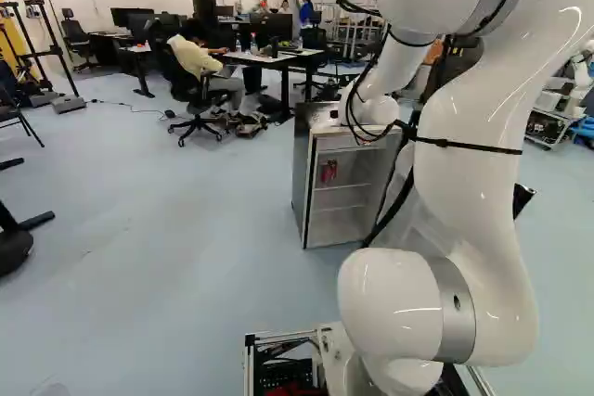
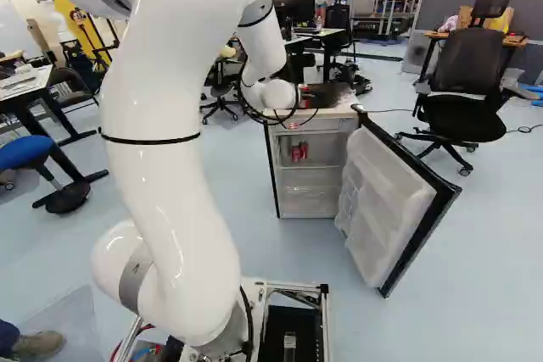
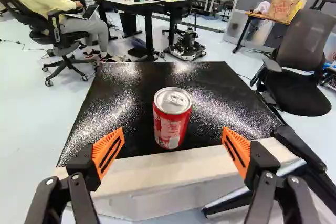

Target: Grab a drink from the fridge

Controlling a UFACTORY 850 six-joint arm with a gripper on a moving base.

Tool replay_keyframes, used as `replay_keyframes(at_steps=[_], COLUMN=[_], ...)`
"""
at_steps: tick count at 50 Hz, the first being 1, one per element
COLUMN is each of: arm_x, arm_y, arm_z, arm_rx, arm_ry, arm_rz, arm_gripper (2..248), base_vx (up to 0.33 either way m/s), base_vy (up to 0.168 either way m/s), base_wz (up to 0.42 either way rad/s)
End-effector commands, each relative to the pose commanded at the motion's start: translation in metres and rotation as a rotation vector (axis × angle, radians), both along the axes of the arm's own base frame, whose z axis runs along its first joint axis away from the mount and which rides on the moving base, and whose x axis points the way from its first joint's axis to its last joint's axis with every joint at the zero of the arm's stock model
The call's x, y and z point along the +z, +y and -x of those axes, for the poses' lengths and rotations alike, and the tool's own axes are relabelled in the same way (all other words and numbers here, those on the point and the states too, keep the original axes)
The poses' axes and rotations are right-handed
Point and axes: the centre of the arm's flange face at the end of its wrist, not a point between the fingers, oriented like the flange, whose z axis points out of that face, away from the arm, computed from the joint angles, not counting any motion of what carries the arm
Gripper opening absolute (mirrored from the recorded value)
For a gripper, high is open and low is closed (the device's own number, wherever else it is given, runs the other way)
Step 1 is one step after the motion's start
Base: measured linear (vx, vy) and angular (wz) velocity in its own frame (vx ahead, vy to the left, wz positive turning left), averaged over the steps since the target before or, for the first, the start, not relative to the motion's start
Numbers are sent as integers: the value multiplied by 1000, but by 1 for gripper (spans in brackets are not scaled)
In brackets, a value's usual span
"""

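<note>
Black-topped mini fridge (image 1: 300, 183) with its door (image 2: 399, 218) swung wide. Near its top, the claw (image 3: 172, 132) is spread well apart, gripping nothing; ahead of the gap between its fingers (image 3: 107, 153), one drink can (image 3: 171, 119) stands upright on the fridge, and red cans (image 2: 295, 153) sit inside.

Drink can (image 3: 171, 121): bare metal lid, glossy side. Fridge top (image 3: 123, 90): pebbled, shiny. Door liner (image 2: 378, 201): smooth plastic. Arm shell (image 2: 165, 175): smooth, high gloss. Paper bag (image 3: 282, 9): matt.
</note>
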Motion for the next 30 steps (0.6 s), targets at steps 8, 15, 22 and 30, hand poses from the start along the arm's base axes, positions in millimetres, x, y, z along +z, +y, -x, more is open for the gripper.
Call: replay_keyframes(at_steps=[8,15,22,30], arm_x=[1,6,14,21], arm_y=[-3,-9,-17,-29], arm_z=[15,27,37,47], arm_rx=[-13,-29,-49,-96], arm_ry=[7,3,-5,1], arm_rz=[-2,-1,1,-10], arm_gripper=[247,247,247,247], base_vx=[0,0,0,0], base_vy=[0,0,0,0], base_wz=[0,0,0,0])
